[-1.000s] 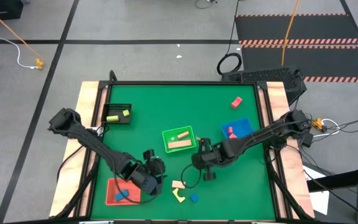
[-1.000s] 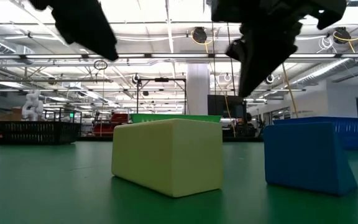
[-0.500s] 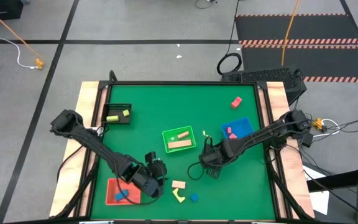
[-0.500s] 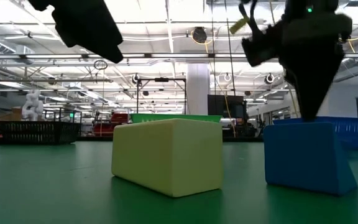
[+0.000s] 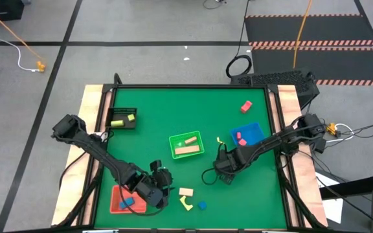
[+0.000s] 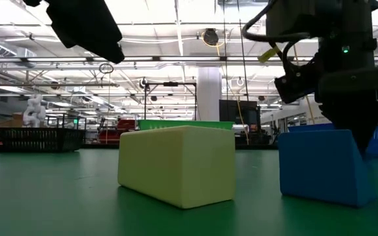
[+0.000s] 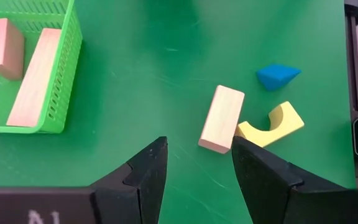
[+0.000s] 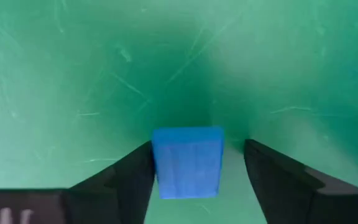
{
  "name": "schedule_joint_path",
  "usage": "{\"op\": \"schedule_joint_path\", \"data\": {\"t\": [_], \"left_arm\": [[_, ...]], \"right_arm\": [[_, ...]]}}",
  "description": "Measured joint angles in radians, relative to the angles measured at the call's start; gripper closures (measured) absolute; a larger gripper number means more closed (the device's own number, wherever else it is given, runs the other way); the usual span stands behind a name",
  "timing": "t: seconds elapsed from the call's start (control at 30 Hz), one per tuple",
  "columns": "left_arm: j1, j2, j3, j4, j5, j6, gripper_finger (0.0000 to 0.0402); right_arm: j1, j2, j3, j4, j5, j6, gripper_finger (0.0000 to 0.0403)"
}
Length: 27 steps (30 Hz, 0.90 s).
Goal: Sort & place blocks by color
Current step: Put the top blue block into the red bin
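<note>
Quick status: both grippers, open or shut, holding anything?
Left gripper: open, empty, hovering near the cream block.
Right gripper: open, fingers either side of a blue block, not clamped on it.

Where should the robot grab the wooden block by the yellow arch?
Probably across its two long sides, mid-length, coming straight down. The cream block lies flat, and the yellow arch crowds one long side near one end, so the open left gripper fits best there.
</note>
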Motion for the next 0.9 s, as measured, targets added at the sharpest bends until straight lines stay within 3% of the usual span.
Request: {"op": "schedule_joint_path", "data": {"t": [0.27, 0.43, 0.63, 0.77, 0.9], "left_arm": [[0.0, 0.0, 0.0, 0.027, 0.0, 0.009, 0.022], [0.0, 0.0, 0.0, 0.091, -0.011, 0.037, 0.022], [-0.002, 0.0, 0.0, 0.161, -0.099, 0.171, 0.022], [-0.007, 0.0, 0.0, 0.174, -0.233, 0.308, 0.022], [-0.021, -0.001, 0.0, 0.202, -0.402, 0.543, 0.022]], "right_arm": [[0.0, -0.001, -0.02, 0.062, -0.014, 0.032, 0.0289], [0.013, -0.036, -0.005, 0.102, 0.005, 0.023, 0.029], [0.025, -0.146, 0.005, 0.509, 0.066, 0.003, 0.029], [0.028, -0.171, 0.005, 0.779, 0.084, -0.025, 0.029], [0.029, -0.167, 0.005, 0.894, 0.022, -0.063, 0.029]]}}
